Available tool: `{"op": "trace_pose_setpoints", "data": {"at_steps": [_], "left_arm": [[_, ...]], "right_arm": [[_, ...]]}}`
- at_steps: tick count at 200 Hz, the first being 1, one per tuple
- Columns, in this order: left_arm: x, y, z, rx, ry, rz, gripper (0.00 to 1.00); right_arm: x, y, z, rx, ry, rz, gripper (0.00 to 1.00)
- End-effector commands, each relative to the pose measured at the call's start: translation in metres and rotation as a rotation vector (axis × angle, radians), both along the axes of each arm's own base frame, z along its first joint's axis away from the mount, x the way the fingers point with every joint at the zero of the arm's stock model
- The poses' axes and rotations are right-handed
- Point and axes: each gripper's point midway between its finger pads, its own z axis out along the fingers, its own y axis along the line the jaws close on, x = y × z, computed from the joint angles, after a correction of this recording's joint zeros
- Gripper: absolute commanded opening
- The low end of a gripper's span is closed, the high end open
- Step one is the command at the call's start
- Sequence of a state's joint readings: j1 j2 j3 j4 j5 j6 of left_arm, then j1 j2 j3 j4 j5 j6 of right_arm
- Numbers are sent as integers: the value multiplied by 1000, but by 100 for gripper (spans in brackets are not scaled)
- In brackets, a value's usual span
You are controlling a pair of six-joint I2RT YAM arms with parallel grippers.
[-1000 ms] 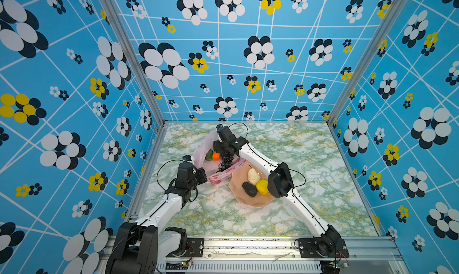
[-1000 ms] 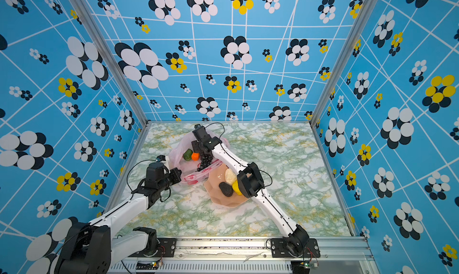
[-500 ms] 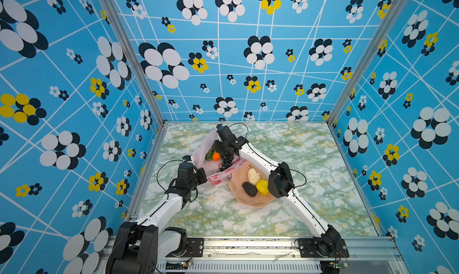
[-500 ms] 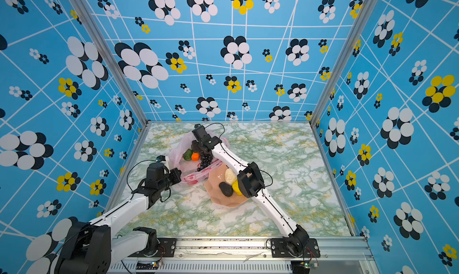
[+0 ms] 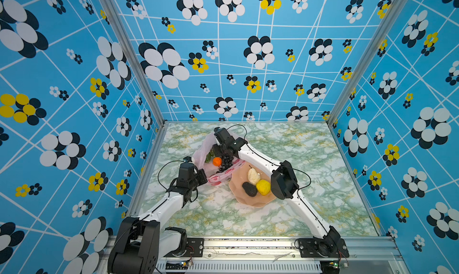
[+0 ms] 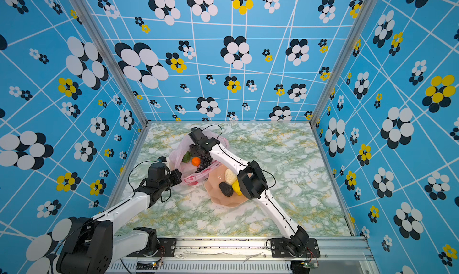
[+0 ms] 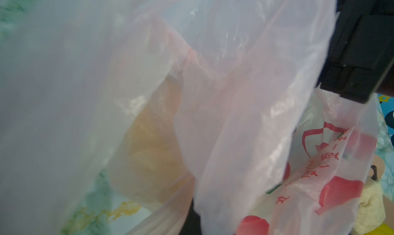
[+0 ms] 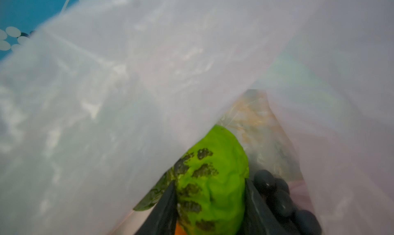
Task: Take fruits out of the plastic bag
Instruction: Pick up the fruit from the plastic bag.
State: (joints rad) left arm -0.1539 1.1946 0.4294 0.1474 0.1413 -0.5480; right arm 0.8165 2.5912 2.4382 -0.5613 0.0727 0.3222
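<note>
1. Blue walls printed with white, black and yellow flowers box in a green-and-white marbled table (image 5: 310,161).
2. In the right wrist view the right gripper (image 8: 210,204) has its two dark fingers (image 8: 164,212) pressed against either side of the green lime (image 8: 213,180), gripping it. The fingers run off the frame edge.
3. The grape bunch (image 8: 277,199) lies against one finger, and a sliver of the orange (image 8: 181,229) shows under the lime.
4. Milky film veils most of that view. In both top views the gripper is hidden beneath its own wrist, sunk in the mouth of the plastic bag (image 5: 202,148).
5. The bag is thin, translucent pink and crinkled, with round red prints along its near rim. It lies left of the table's middle, and its near edge meets the plate (image 5: 258,204).
6. The left gripper (image 5: 202,177) is clamped on the bag's near rim. Its wrist view shows only one dark finger, cut off at the bottom edge. A tan blur behind the film cannot be identified.
7. Four fruits show in the bag: lime, another dark green fruit, orange and grapes.
8. Three more sit bunched together on the peach scalloped plate: the pale piece (image 5: 253,176), the dark avocado (image 5: 249,188) and the lemon (image 5: 263,187).
9. In a top view the right arm's elbow (image 6: 252,183) covers part of the lemon.
</note>
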Motion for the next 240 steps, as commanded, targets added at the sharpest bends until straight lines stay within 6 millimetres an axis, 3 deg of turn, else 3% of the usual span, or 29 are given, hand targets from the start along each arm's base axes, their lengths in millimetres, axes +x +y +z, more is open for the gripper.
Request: {"op": "trace_pose_setpoints", "data": {"at_steps": [1,68,79,135,143,179,240], "left_arm": [[6,-1,5,25,-7,-11,0],[7,-3,5,21,-6,-20,0],[7,-3,6,20,-7,-18,0],[6,-3,8,19,-10,-20,0],[5,-3,8,18,-10,-21,0],[5,-3,9,18,-12,-20,0],[5,-2,8,28,-13,-18,0]], "right_arm": [[-5,0,54,53,-82,14,36],[-53,-27,84,66,-70,46,35],[-64,-35,102,82,-87,48,35],[-127,-85,124,42,-86,58,35],[-138,-97,113,7,-68,57,35],[-167,-126,107,-12,-38,40,35],[-187,-124,66,-12,36,48,35]]}}
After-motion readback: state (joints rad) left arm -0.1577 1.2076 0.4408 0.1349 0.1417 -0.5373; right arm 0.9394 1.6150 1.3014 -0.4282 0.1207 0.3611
